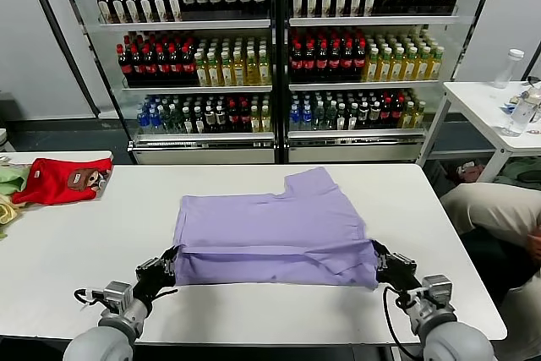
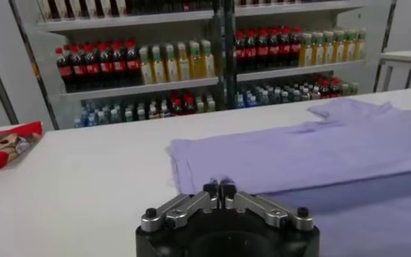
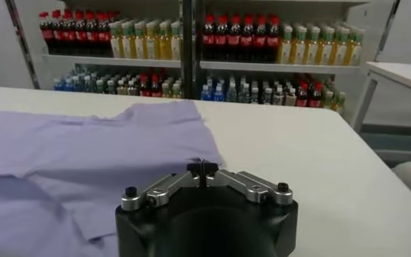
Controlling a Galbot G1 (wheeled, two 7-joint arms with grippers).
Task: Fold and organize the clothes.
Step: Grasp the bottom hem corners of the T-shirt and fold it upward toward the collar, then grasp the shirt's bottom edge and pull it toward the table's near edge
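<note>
Head view: I see left gripper (image 1: 166, 265) and right gripper (image 1: 382, 261) pinched closed, apparently on lavender T-shirt (image 1: 270, 226) near corners.

From my seat, the lavender T-shirt (image 1: 275, 230) lay folded, so its front was hidden from me. A red garment (image 1: 59, 180) ran off the left wrist view's edge, and the green and yellow garments (image 1: 8, 188) were cut by the head view's left edge. Bottle labels (image 1: 338, 57) on the shelves were too small to read.
</note>
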